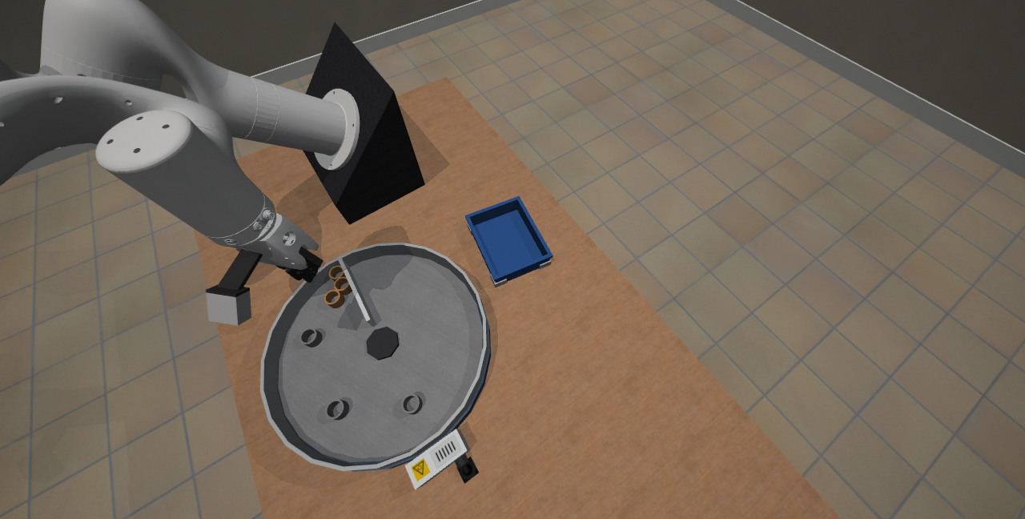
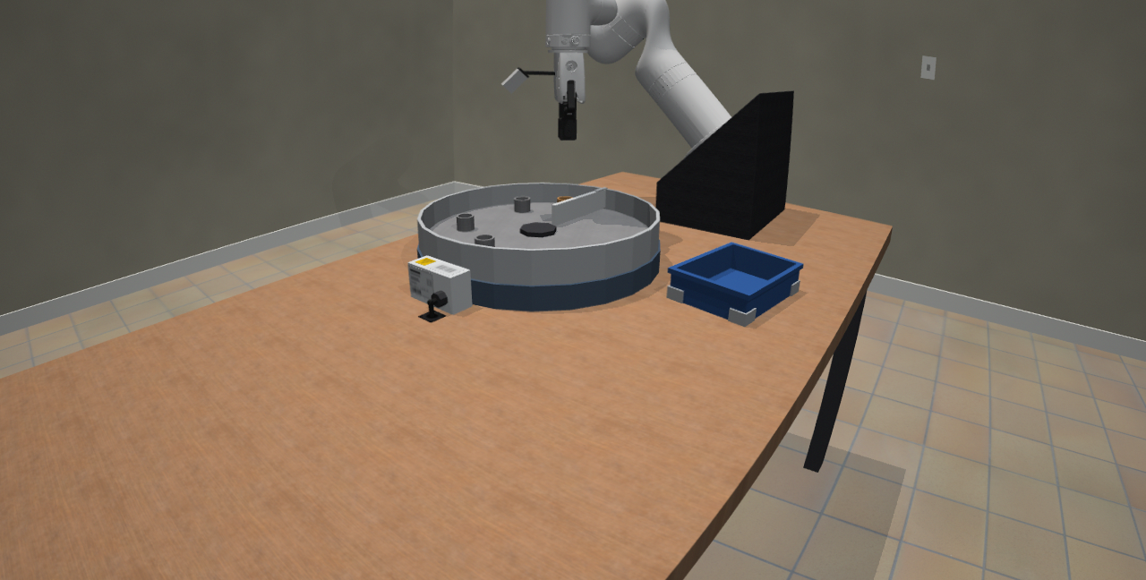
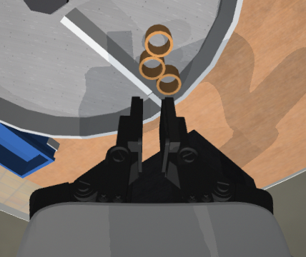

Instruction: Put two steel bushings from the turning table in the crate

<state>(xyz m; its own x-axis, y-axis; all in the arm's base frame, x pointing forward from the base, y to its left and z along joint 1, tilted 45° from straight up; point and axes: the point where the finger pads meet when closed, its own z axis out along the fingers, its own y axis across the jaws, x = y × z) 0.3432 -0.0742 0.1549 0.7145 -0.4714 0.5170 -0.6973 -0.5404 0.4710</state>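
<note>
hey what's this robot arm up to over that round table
The arm is holding its gripper high above the far rim of the turning table, jaws nearly shut and holding nothing. Three steel bushings stand spread out on the disc, and three brass ones are bunched against the divider. The blue crate beside the table has nothing in it, so no bushing has been moved yet.
</note>
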